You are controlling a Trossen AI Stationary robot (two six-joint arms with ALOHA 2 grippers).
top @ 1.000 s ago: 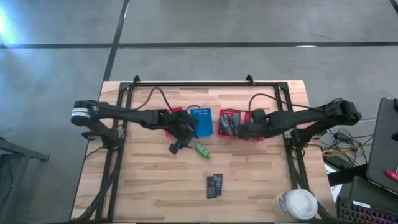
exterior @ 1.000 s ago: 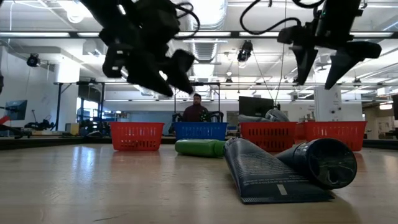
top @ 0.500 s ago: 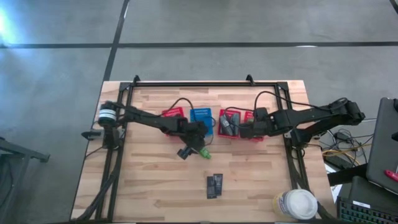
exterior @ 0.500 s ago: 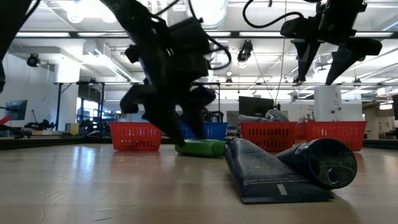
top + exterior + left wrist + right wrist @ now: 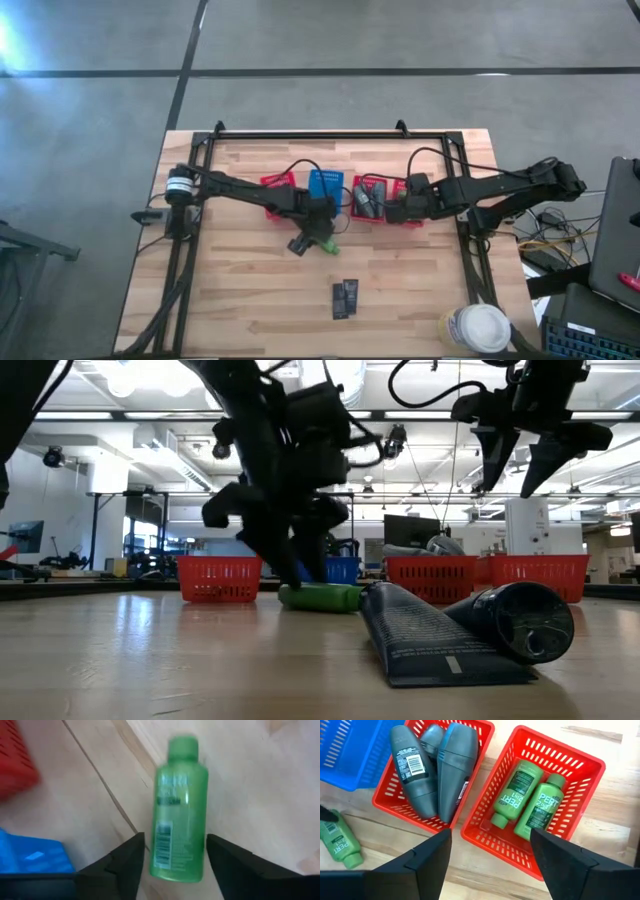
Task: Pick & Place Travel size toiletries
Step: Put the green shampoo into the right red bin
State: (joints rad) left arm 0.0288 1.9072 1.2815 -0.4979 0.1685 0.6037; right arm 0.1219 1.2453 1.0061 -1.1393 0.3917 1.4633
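A bright green bottle (image 5: 180, 810) lies on its side on the wooden table, just in front of the blue basket (image 5: 323, 185). My left gripper (image 5: 175, 857) is low over it, open, one finger on each long side of its bottom half. My right gripper (image 5: 490, 865) hangs open and empty above two red baskets: one (image 5: 385, 805) holds grey tubes (image 5: 427, 770), the other (image 5: 485, 837) two green bottles (image 5: 532, 800). Two dark flat packets (image 5: 345, 298) lie nearer the front edge. In the low view a dark tube (image 5: 470, 630) lies beside the green bottle (image 5: 325, 597). My left gripper comes slanting down from above, its fingers (image 5: 130, 860) across the green bottle's lower body (image 5: 172, 862), which lies flat on the table. The fingers stand very close on both sides; whether they touch it I cannot tell.
A third red basket (image 5: 275, 183) stands left of the blue one. A black frame rail (image 5: 330, 135) runs along the far edge. A white lidded cup (image 5: 478, 328) sits at the near right corner. Bare wood lies at the near left.
My left gripper has swung toward the table's right and come down, tipping more steeply, until its fingers stand astride the green bottle. The bottle has stayed where it lay. My right gripper has kept its place above the red baskets.
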